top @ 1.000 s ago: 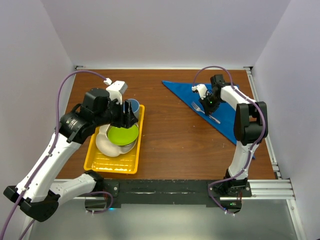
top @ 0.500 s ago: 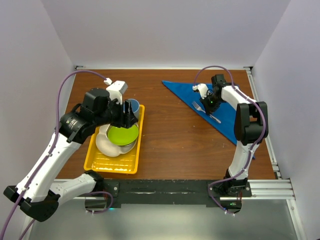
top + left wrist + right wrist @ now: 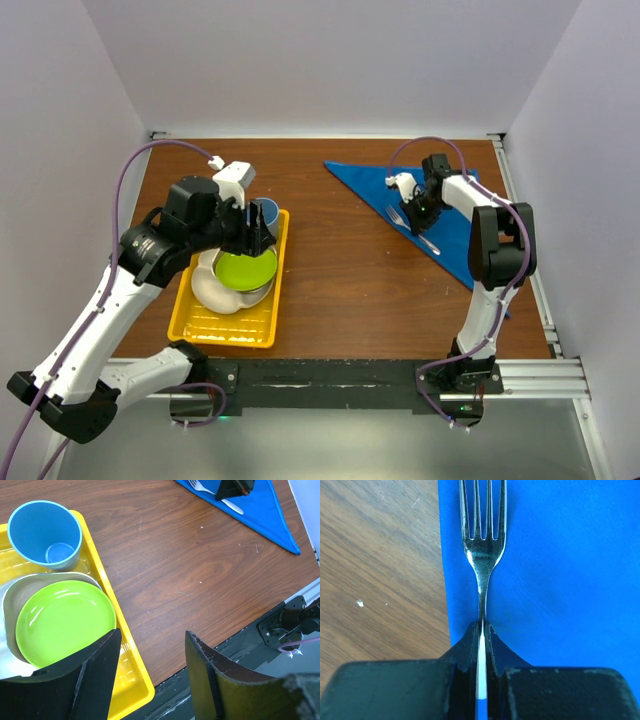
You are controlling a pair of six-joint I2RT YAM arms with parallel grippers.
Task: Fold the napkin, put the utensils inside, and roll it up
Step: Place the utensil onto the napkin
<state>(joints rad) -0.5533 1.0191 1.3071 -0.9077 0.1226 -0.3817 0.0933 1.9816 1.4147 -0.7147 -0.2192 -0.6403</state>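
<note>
The blue napkin (image 3: 455, 248) lies folded into a triangle at the table's far right, so the fold looks done; the silver fork (image 3: 482, 555) rests on it, just beside its left edge; the right gripper (image 3: 481, 630) has its jaws pressed together on the fork's handle; the left gripper (image 3: 152, 639) hangs spread and empty above the yellow tray (image 3: 200, 330); releasing the fork and rolling remain.
</note>
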